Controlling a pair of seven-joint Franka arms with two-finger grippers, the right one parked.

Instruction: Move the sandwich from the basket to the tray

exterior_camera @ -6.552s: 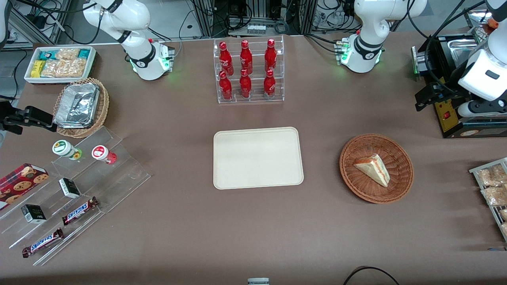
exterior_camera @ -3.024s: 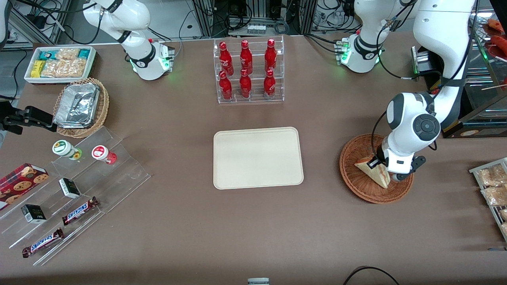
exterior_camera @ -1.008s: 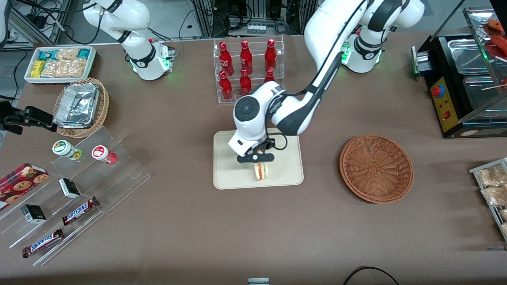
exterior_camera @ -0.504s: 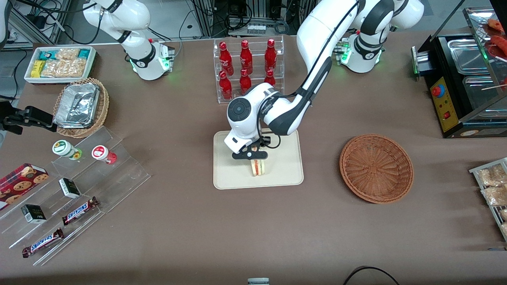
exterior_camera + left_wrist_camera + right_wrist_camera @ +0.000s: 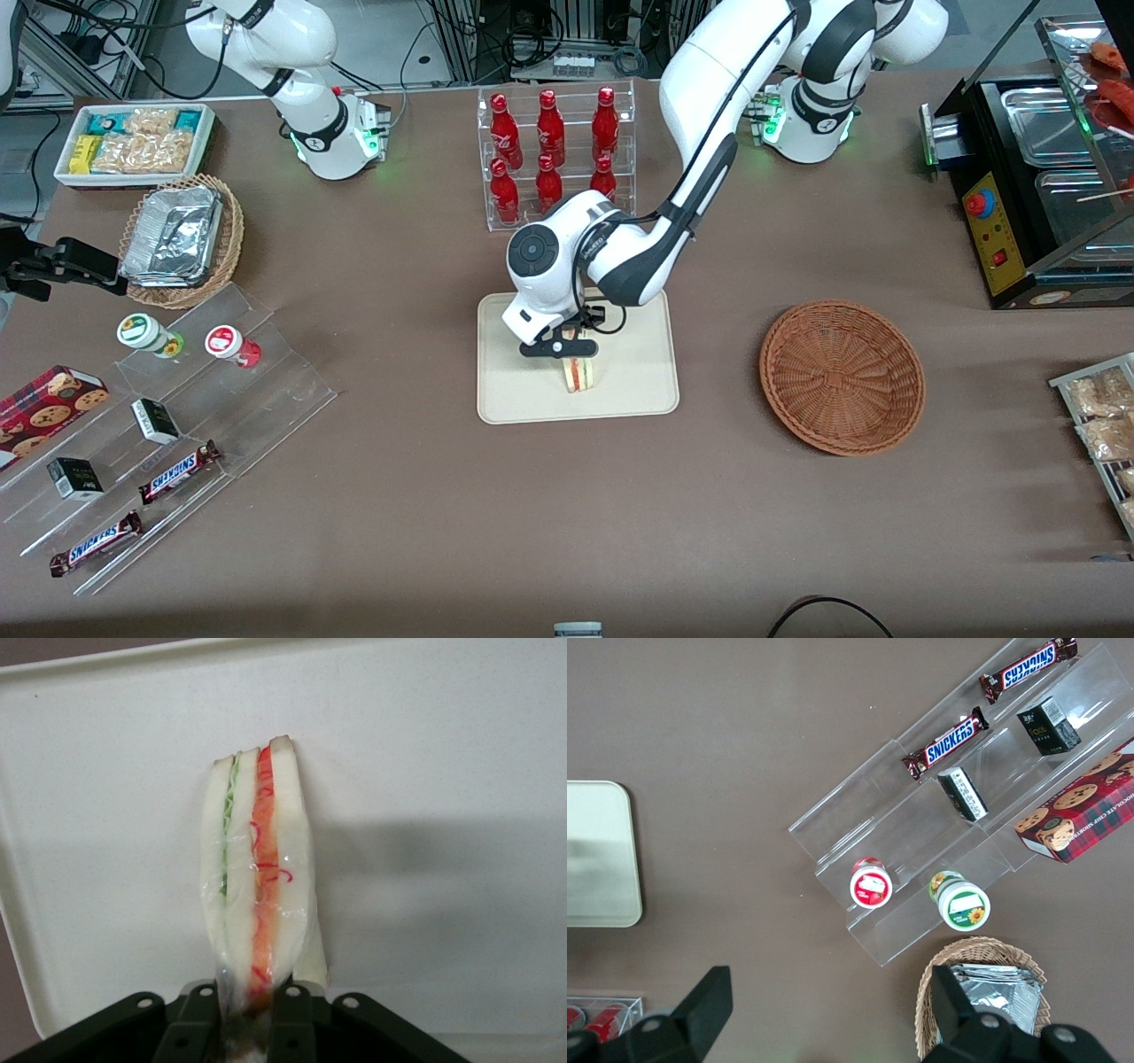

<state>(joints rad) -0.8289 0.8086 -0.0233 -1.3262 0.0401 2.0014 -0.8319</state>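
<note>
the sandwich (image 5: 257,873), a wedge of pale, smooth bread with red and green filling layers, is held on edge, wrapped in clear film, by the gripper (image 5: 246,1010) over the tray (image 5: 629,372). the dark fingers (image 5: 199,1014) are closed on the wedge's narrow end. the flat, cream-white tray, rounded at its corners, lies at the middle of the tabletop; the sandwich is seen near the tray's middle. the round, reddish-brown woven basket (image 5: 842,377) lies toward the working arm's end of the tabletop.
</note>
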